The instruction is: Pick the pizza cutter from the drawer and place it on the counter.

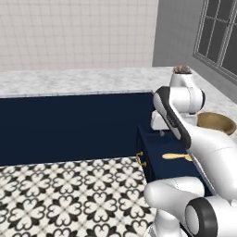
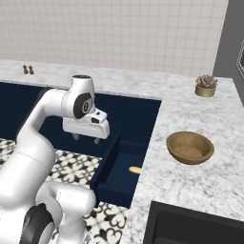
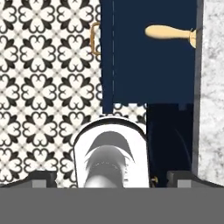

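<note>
The white marble worktop with grey veining is running in an L over navy-blue cabinet fronts, and the black-and-white patterned floor tiles are spreading below it. The deep navy-blue box drawer with a small brass pull handle is standing pulled out from under the worktop's edge. The white robot arm with dark joints is reaching over the floor beside the open drawer, and its pincer is hanging above the drawer's front corner with its two dark tips spread wide, holding nothing. A round brown wooden bowl is sitting on the worktop near the drawer, and a small potted succulent is standing farther back. The slim tan-yellow pizza cutter is lying flat on the drawer's floor, its far end tucked under the worktop's edge.
</note>
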